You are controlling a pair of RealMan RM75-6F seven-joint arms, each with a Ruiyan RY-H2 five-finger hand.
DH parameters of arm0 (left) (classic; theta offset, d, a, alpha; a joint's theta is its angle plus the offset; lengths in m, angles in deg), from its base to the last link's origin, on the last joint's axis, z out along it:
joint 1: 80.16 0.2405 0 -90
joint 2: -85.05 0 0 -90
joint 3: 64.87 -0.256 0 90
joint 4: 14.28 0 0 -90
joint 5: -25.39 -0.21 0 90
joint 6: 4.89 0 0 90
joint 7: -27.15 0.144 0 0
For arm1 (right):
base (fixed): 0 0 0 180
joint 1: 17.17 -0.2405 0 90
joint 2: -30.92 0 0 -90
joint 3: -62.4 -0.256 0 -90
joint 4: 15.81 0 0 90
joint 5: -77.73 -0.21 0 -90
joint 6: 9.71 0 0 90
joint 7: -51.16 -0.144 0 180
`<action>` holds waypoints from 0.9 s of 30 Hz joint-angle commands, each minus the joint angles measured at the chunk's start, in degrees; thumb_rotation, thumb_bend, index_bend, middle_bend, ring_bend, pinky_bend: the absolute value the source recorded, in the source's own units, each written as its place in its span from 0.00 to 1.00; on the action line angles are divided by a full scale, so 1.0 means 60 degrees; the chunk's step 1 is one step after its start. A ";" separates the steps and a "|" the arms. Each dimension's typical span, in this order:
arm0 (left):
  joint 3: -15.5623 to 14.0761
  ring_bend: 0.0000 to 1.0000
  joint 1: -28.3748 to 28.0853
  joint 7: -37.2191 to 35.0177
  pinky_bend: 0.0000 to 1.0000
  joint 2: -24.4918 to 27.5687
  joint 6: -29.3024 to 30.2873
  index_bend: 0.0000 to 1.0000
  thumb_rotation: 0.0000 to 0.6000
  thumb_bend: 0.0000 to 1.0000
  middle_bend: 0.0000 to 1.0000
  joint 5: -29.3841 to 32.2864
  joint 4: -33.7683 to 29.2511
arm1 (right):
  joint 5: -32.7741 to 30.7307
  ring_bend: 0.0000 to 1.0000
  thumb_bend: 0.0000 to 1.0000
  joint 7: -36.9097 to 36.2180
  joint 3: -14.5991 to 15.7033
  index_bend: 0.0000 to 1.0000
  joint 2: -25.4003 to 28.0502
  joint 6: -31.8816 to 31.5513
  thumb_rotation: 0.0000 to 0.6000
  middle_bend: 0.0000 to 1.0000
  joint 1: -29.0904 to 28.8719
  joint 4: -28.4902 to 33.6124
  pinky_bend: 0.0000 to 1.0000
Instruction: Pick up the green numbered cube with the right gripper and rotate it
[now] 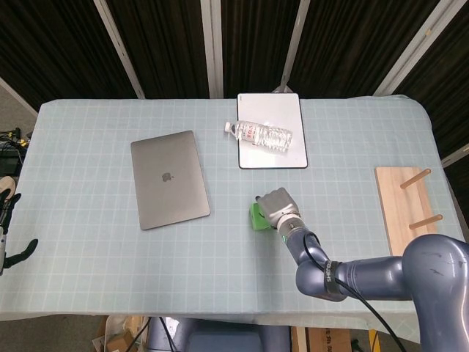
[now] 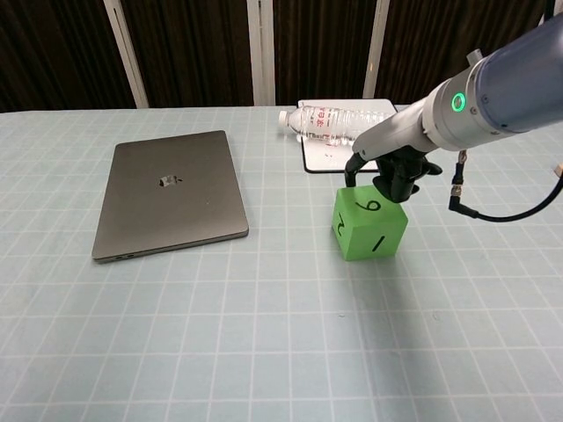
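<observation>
Left hand [image 1: 9, 227]: at the far left edge of the head view, off the desk [image 1: 88, 242], fingers apart and holding nothing; idle because the task belongs to the other arm.
Laptop [image 2: 167, 193]: closed and flat, left of centre, well apart from the work.
Water bottle [image 2: 339, 123]: on its side across a white board [image 2: 387, 112] at upper centre, clear of the cube.
Green cube [image 2: 369, 225]: right of centre on the desk, numbered faces showing, apparently seated on the cloth.
Right hand [image 2: 393, 173]: dark fingers reach down onto the cube's top rear edge, seemingly to turn it; whether they clamp it or only press cannot be told.
Wooden peg rack [image 1: 410, 220]: far right, unused.
</observation>
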State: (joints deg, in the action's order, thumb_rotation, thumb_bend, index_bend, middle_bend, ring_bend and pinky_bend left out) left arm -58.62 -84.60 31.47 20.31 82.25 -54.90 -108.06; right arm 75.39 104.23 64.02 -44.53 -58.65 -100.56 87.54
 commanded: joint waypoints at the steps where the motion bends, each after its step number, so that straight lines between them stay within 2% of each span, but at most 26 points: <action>1: 0.0007 0.00 0.0001 -0.0008 0.00 0.0002 0.0003 0.10 1.00 0.32 0.00 0.0010 0.0007 | 0.0031 0.87 0.85 0.0003 0.0041 0.19 -0.0016 -0.0035 1.00 0.83 -0.0029 0.0055 0.75; 27: 0.0012 0.00 0.0001 0.0062 0.00 -0.0012 0.0010 0.10 1.00 0.32 0.00 0.0040 -0.0008 | 0.0349 0.87 0.85 0.0196 0.0447 0.19 0.0109 -0.0321 1.00 0.83 -0.0493 0.1434 0.75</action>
State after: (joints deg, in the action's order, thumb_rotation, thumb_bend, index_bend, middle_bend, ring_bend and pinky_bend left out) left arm -58.55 -84.59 31.83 20.24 82.31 -54.66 -108.10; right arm 77.39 105.36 66.53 -44.04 -60.59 -103.34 95.71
